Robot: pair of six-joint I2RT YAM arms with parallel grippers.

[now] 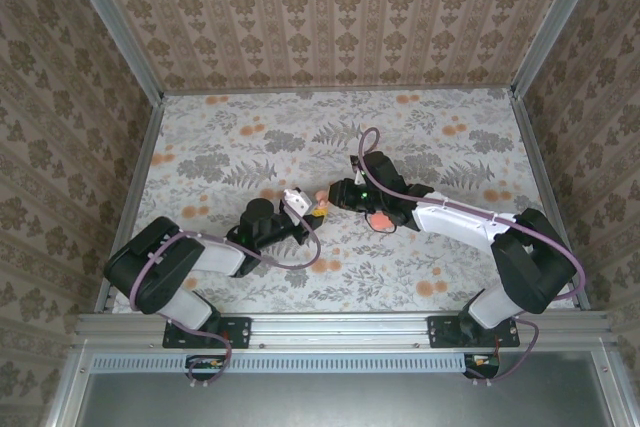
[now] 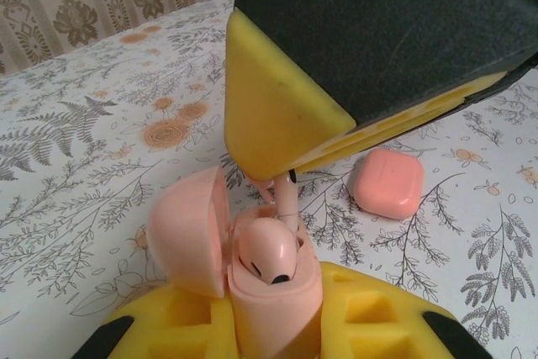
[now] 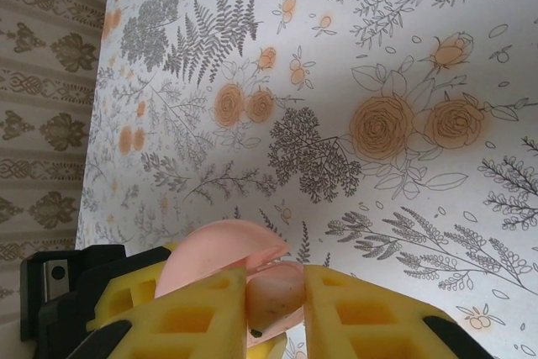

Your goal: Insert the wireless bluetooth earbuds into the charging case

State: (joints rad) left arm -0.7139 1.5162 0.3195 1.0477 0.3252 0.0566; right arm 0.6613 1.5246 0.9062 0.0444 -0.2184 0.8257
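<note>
Where the two arms meet near the middle of the floral table [image 2: 84,124], one charging case [image 2: 277,292] and two wireless bluetooth earbuds are counted. The left gripper [image 2: 273,321] is clamped on the pink case body, one yellow finger on either side, holding it upright above the table. The case's hinged lid [image 2: 189,233] stands open to the left in the left wrist view. The first earbud [image 2: 267,256] sits in the case's well, glossy dome up, with a dark spot on its lower edge. The second earbud [image 3: 271,302] is pinched between the yellow fingers of the right gripper [image 3: 276,283], which is closed on it directly over the open case. In the left wrist view its stem hangs just behind the seated earbud, at the mouth of the case. Whether it touches the well cannot be told. One separate pink rounded-square item [image 2: 385,182] lies flat on the table near the case, apart from both grippers.
</note>
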